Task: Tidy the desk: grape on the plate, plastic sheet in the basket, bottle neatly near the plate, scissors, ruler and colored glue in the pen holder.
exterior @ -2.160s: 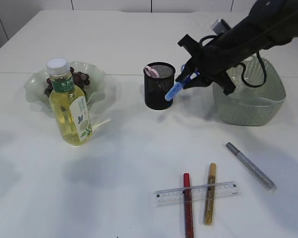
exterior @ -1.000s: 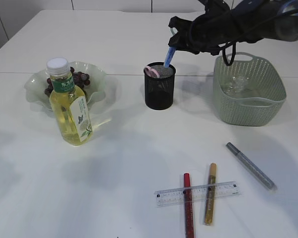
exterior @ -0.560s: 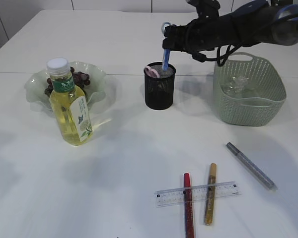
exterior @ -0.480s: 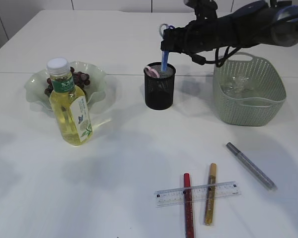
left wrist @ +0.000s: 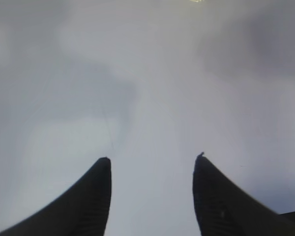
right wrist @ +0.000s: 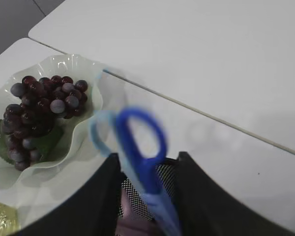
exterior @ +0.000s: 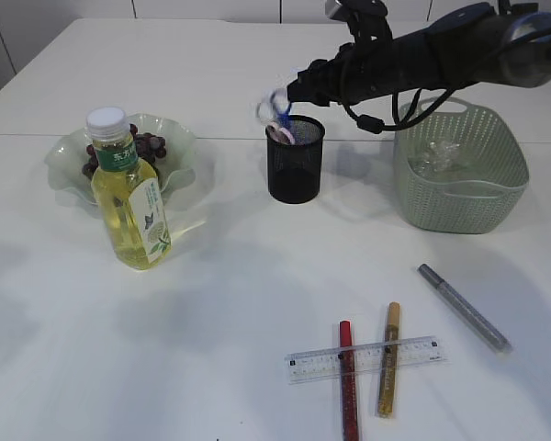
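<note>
My right gripper [exterior: 298, 90] hovers just above the black mesh pen holder [exterior: 295, 170]. Blue scissors [exterior: 277, 110] stand blades-down in the holder, handles leaning left. In the right wrist view the blurred scissors [right wrist: 140, 142] sit loose between the spread jaws [right wrist: 147, 155] over the holder [right wrist: 137, 199]. Grapes [exterior: 147, 145] lie on the pale green plate [exterior: 64, 156]. The bottle [exterior: 129, 197] stands in front of the plate. The ruler [exterior: 413, 352] lies across red [exterior: 347, 386] and gold [exterior: 387, 363] glue pens; a silver one [exterior: 464, 308] lies right. My left gripper [left wrist: 152, 157] is open over bare table.
The green basket [exterior: 459, 184] stands right of the pen holder, with the clear plastic sheet [exterior: 436, 156] inside. A pink item [exterior: 277, 133] is also in the holder. The right arm stretches over the basket's back left corner.
My right gripper carried the scissors from beside the holder to above it, lowered the blades in and opened. The scissors now tip left inside the holder.
</note>
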